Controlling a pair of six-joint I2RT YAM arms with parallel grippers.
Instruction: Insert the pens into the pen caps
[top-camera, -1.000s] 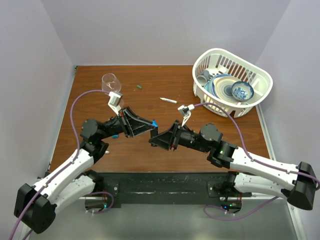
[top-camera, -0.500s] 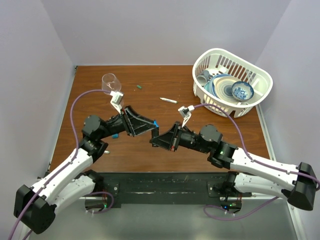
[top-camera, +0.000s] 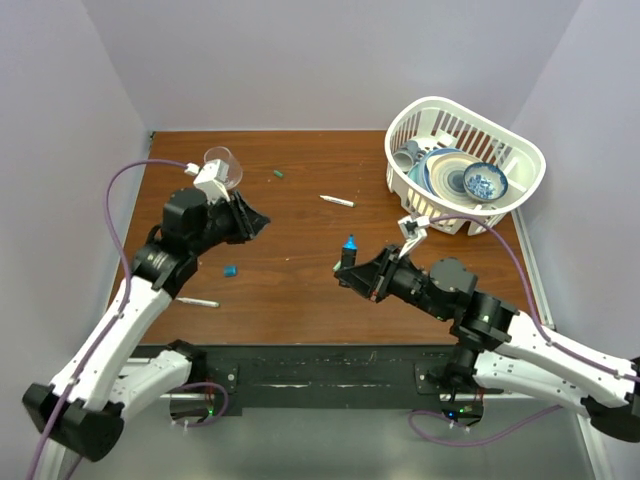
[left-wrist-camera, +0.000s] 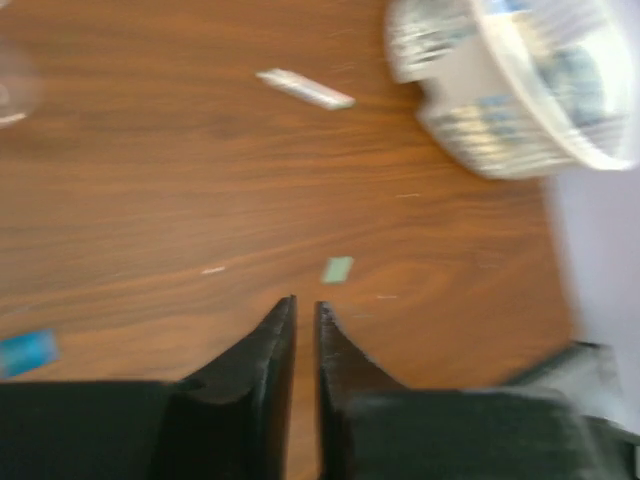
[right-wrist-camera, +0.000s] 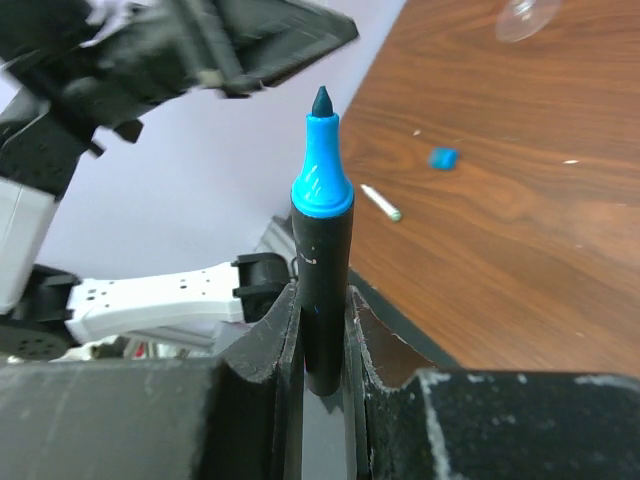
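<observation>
- Two grippers sit well apart in the top view. The right gripper (top-camera: 347, 268) clamps the black marker (top-camera: 349, 247), nib up. The left gripper (top-camera: 260, 219) hangs beside the wine glass (top-camera: 222, 165), at about 10 o'clock from the right one.
- Same view: the blue cap (top-camera: 230, 270) lies loose on the table (top-camera: 300, 300), at 9 o'clock from the marker and about 6 o'clock from the left gripper. I judge the left arm the nearer one to fetch it. The far white pen (top-camera: 336, 200) lies at 12 o'clock from the marker, the near white pen (top-camera: 197, 301) at 8 o'clock.
- Left wrist view, blurred: the fingers stand at a narrow slit with nothing between them. A green cap (left-wrist-camera: 337, 268) lies just ahead at 1 o'clock, and the blue cap is at 9 o'clock.
- Right wrist view: the marker's long axis runs straight up out of the jaws, so the cap would have to meet the nib along that line. The blue cap lies at 1 o'clock, well apart; its own axis I cannot tell.
- No brand or writing is readable; a faint mark on the barrel is too small.
</observation>
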